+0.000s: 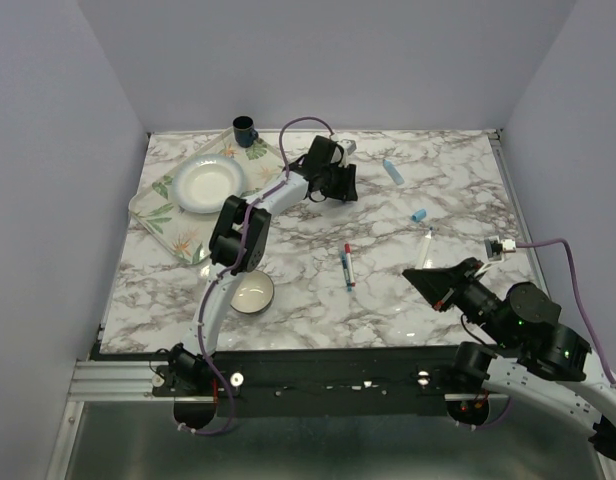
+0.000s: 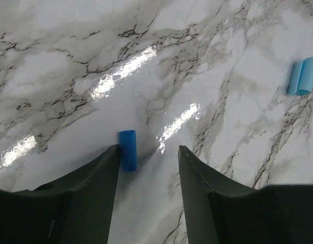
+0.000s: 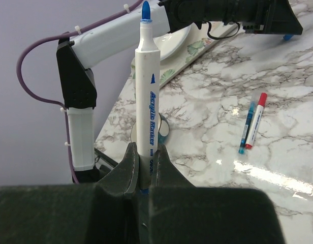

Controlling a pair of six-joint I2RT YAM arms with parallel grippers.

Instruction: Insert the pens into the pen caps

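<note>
**On the marble table: one pen gripped, one cap between open fingers**

At the upper left of the top view a flowered tray [image 1: 148,208] lies on the marble table [image 1: 458,160]. A white plate [image 1: 206,183] is on it, and a dark cup [image 1: 245,128] stands at its top corner. Below the tray, lower left of the middle, a small bowl [image 1: 253,293] stands just beside the left arm [image 1: 238,235].

Toward the upper middle, the left claw [image 2: 148,148] hangs low over the table. Its fingers stand apart and grasp nothing. In the left wrist view a dark blue cap [image 2: 128,150] lies flat on the table between them. It is just beside the finger on the left of that frame and clearly apart from the other finger.

Near the middle of the table two thin pens lie side by side, almost touching: a bluish pen [image 3: 246,128] and a red-ended pen [image 3: 255,121]. To the right of the left claw lies a light blue pen [image 1: 393,171]. Below it, a little more to the right, lies a shorter light blue cap [image 1: 420,214], apart from that pen.

At the lower right, the right claw [image 3: 145,152] is clenched on a white pen [image 3: 146,91] near its lower end. In the right wrist view this pen stands upright, its bare blue tip at the top of the frame. The words "Acrylic Marker" are printed in blue along its barrel.
</note>
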